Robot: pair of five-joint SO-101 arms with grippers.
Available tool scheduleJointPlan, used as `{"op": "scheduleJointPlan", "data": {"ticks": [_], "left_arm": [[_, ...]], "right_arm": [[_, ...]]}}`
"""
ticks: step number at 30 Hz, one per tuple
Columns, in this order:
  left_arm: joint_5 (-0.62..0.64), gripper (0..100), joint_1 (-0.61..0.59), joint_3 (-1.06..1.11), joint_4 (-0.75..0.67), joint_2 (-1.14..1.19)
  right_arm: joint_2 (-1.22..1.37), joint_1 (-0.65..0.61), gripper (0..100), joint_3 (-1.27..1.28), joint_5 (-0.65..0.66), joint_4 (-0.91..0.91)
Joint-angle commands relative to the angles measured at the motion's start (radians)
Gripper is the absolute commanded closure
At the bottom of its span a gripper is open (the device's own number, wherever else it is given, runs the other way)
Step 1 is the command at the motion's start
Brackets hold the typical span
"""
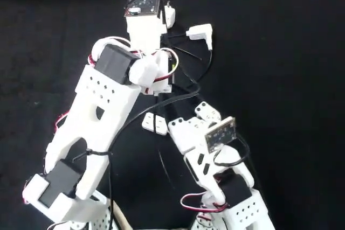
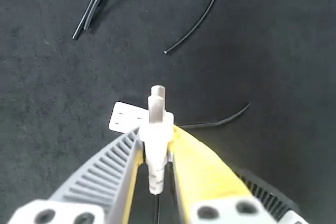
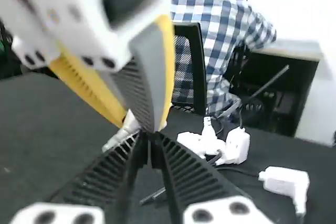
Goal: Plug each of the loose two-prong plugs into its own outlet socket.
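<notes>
In the left wrist view my left gripper (image 2: pixel 156 136) is shut on a white two-prong plug (image 2: pixel 156 121), its metal prongs pointing out past the fingertips. A white outlet socket (image 2: pixel 125 116) lies on the black cloth just beyond and beside the plug. In the right wrist view my right gripper (image 3: pixel 149 149) has its black ribbed fingers closed tip to tip, right under the left arm's yellow and grey fingers (image 3: pixel 149 72). From above, the right gripper (image 1: pixel 175 126) sits beside one white socket (image 1: pixel 154 124) (image 1: pixel 207 111).
Another white plug (image 1: pixel 199 32) with its black cable and a white socket (image 1: pixel 170 15) lie at the far side of the table. Thin black cables (image 2: pixel 202 17) loop across the cloth. The left arm (image 1: pixel 102 106) crosses the middle of the table.
</notes>
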Motion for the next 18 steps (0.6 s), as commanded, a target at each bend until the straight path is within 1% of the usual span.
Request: {"op": "scheduleJointPlan", "data": {"ticks": [1, 4, 6, 8, 13, 18], "left_arm": [[0.005, 97, -0.025, -0.008, -0.028, -0.012], [0.005, 97, -0.030, -0.012, -0.028, -0.012], [0.005, 97, -0.030, -0.012, -0.028, -0.020], [0.005, 97, -0.035, -0.028, -0.018, -0.021], [0.005, 97, -0.022, -0.117, 0.015, -0.021], [0.006, 97, 0.013, -0.128, 0.018, -0.021]], "right_arm": [[-0.110, -0.028, 98.5, -0.117, -0.109, 0.104], [-0.110, -0.078, 98.6, -0.139, -0.115, 0.181], [-0.110, -0.074, 98.6, -0.133, -0.115, 0.210], [-0.108, -0.043, 98.6, -0.108, -0.115, 0.232], [-0.110, -0.028, 98.6, -0.033, -0.086, 0.229], [-0.110, -0.081, 98.6, -0.004, -0.075, 0.169]]}}
